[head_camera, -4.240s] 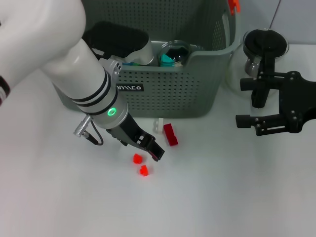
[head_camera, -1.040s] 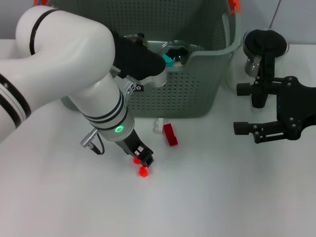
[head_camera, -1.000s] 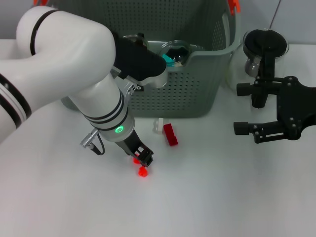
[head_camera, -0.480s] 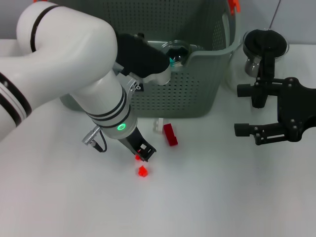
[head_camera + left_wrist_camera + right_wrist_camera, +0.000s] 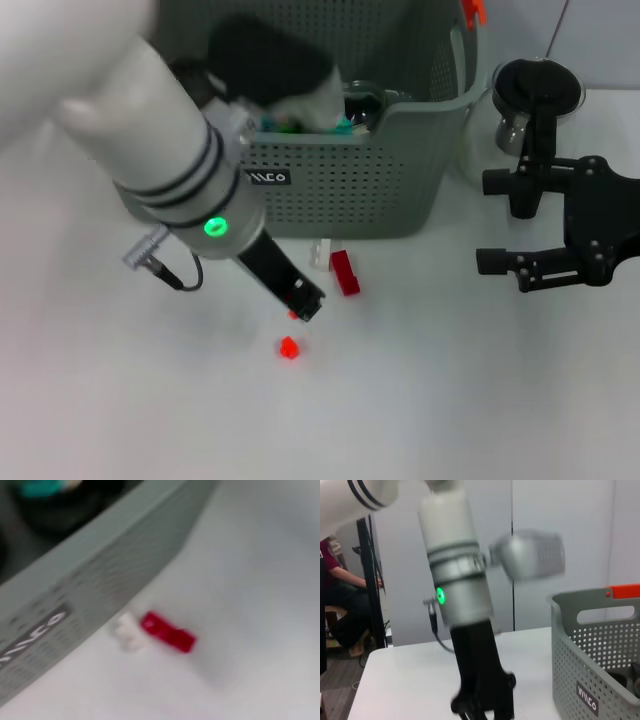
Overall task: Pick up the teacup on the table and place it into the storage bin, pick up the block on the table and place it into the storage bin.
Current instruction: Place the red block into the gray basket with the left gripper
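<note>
One grey-green storage bin (image 5: pixel 400 150) stands on the table. In front of it lie three blocks: one long red block (image 5: pixel 345 272), one white block (image 5: pixel 320 254), and one tiny red block (image 5: pixel 289 348). One glass pot (image 5: pixel 535 100) sits beside the bin.

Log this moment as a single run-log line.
left pincer: shut on small red block, above table | second small red block: on table | right pincer: open, idle | storage bin
</note>
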You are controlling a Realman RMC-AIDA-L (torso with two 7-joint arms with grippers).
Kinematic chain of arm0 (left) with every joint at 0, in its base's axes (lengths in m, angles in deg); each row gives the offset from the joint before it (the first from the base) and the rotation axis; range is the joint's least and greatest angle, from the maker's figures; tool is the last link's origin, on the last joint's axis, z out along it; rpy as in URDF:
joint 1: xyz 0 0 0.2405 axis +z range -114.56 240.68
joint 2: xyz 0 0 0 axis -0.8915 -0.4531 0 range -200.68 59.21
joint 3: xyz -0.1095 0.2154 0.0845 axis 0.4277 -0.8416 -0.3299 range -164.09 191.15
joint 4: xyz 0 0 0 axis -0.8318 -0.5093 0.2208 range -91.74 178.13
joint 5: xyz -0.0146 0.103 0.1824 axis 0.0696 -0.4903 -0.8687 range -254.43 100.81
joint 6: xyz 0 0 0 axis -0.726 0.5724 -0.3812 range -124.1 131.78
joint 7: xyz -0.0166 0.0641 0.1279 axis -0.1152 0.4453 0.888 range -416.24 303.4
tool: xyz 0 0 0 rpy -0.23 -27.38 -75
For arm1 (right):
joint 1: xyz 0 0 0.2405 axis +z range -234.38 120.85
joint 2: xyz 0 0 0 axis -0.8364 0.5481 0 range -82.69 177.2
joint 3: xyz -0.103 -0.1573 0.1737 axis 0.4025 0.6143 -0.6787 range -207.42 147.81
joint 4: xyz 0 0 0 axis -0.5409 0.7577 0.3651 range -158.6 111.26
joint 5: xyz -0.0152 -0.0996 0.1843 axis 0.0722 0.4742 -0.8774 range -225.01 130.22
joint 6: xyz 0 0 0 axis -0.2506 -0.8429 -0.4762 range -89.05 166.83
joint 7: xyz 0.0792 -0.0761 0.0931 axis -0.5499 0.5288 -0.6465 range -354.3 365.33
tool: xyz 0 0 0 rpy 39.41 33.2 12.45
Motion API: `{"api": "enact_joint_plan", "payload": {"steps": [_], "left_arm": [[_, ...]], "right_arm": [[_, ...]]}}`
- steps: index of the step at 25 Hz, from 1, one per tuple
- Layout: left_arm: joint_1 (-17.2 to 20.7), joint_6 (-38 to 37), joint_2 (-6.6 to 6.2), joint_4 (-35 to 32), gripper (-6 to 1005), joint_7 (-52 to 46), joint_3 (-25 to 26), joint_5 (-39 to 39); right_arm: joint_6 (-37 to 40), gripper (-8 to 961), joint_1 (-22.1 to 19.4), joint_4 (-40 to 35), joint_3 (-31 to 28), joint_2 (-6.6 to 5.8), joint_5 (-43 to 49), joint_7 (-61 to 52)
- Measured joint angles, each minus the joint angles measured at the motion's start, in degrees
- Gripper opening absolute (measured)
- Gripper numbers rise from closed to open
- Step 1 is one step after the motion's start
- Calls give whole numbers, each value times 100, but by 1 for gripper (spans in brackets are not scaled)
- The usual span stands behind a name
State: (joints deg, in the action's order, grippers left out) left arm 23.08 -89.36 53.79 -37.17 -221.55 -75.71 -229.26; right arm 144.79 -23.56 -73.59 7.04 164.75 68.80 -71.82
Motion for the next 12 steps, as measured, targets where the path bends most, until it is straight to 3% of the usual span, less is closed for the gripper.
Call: {"api": "enact_joint_plan", "payload": {"steps": [3, 6, 7, 8, 10, 12], "left_arm": [[132, -379, -8, -785, 186, 312, 651, 416], [85, -449, -28, -1302, 186, 747, 1714, 945], [-59, -376, -50, -1307, 186, 1042, 2316, 1123], [-59, -376, -50, -1307, 186, 1042, 2316, 1123], [-281, -125, -103, -1050, 187, 1374, 2908, 1157], [-483, 233, -217, -625, 187, 1613, 3255, 1139]], "right_arm": [[5, 927, -10, 0, -30, -8, 0, 0], [21, 927, -39, 0, -37, -18, 0, -7], [48, 927, -64, 0, -44, -21, 0, -36], [48, 927, -64, 0, -44, -21, 0, -36], [90, 927, -87, 0, -84, -3, -1, -78], [96, 927, -92, 0, -104, 13, -1, -100]]}}
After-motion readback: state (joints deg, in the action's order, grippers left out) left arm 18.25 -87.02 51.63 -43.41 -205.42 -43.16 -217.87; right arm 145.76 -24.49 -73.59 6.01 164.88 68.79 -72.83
